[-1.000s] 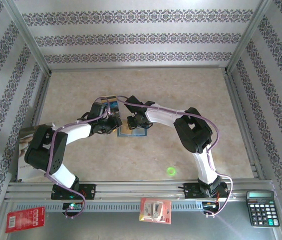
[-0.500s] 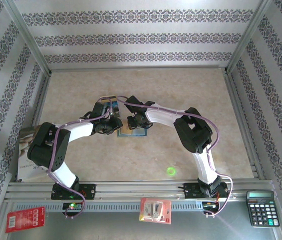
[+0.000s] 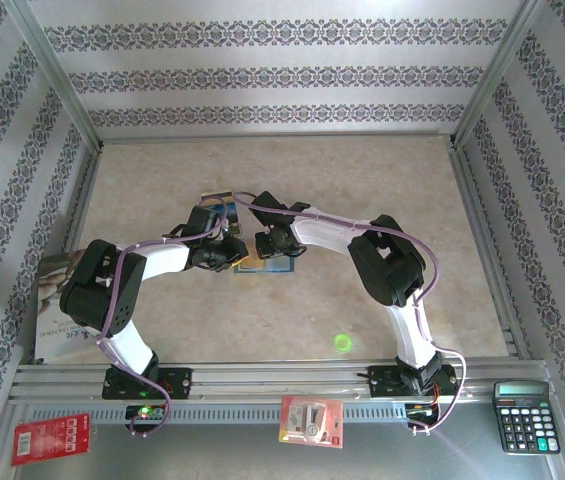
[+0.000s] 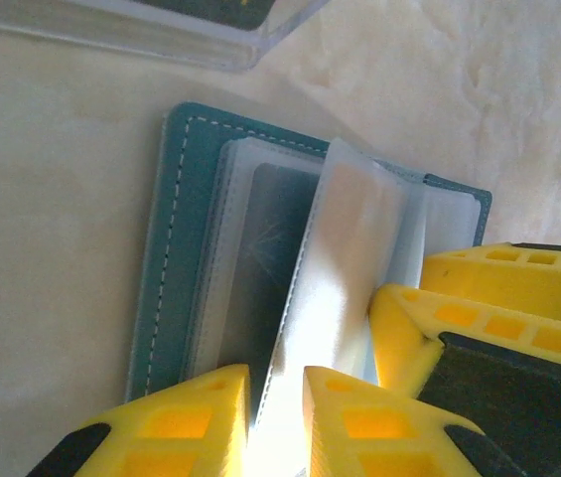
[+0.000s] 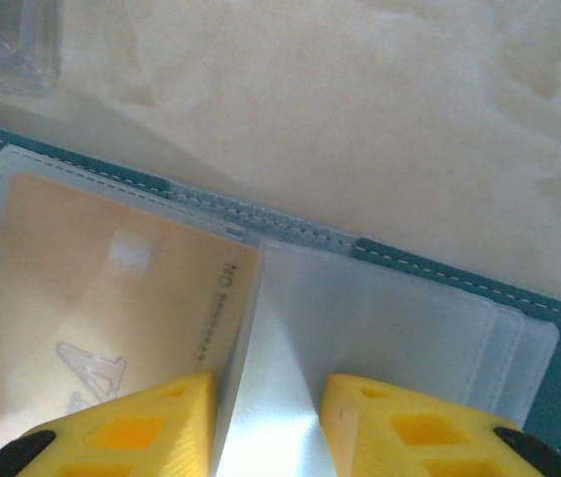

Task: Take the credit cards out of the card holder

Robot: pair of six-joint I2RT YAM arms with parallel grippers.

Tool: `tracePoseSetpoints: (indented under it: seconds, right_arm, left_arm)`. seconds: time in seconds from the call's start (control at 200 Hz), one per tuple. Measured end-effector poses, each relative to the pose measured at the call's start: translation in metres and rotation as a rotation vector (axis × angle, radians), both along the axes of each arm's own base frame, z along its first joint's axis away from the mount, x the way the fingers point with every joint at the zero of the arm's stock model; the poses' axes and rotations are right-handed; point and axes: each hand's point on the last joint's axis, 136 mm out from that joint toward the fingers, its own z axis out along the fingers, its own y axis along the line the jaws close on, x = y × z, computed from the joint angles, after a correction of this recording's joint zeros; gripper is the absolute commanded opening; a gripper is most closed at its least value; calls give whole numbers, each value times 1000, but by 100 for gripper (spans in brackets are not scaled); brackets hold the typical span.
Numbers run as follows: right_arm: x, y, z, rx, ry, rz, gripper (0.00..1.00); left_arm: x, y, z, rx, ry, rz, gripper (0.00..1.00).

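top external high behind the arm bases, looking down over the whole bench [image 3: 292, 180], both wrist views pressed close above the open card holder [image 4: 176, 248], their shared patch

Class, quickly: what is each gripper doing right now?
Left gripper: closing on a clear sleeve of the card holder.
Right gripper: cannot be told; jaws straddle a raised sleeve.

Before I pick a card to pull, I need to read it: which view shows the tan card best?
Right wrist: the tan card lies flat in its clear sleeve, print visible. Left wrist shows the holder open, with a dark card instead. From the top, the arms hide most of the holder.
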Motion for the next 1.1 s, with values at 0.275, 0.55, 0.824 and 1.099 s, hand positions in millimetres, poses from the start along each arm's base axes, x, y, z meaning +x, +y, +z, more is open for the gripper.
tracePoseSetpoints:
  seconds: [0.275, 0.55, 0.824, 1.099]
  right_arm:
    - [-1, 1, 1, 10, -1, 2, 39]
    - [-8, 3, 10, 104, 1, 16, 46]
    - [-18, 2, 53, 249, -32, 5, 51]
    - [-3, -32, 95, 381, -148, -123, 52]
  left_arm:
    - [2, -5, 5, -25, -20, -19, 6]
    - [1, -2, 16, -4, -66, -44, 0]
    - [-6, 9, 23, 70, -92, -62, 6]
    - [-10, -6, 31, 23, -95, -115, 36]
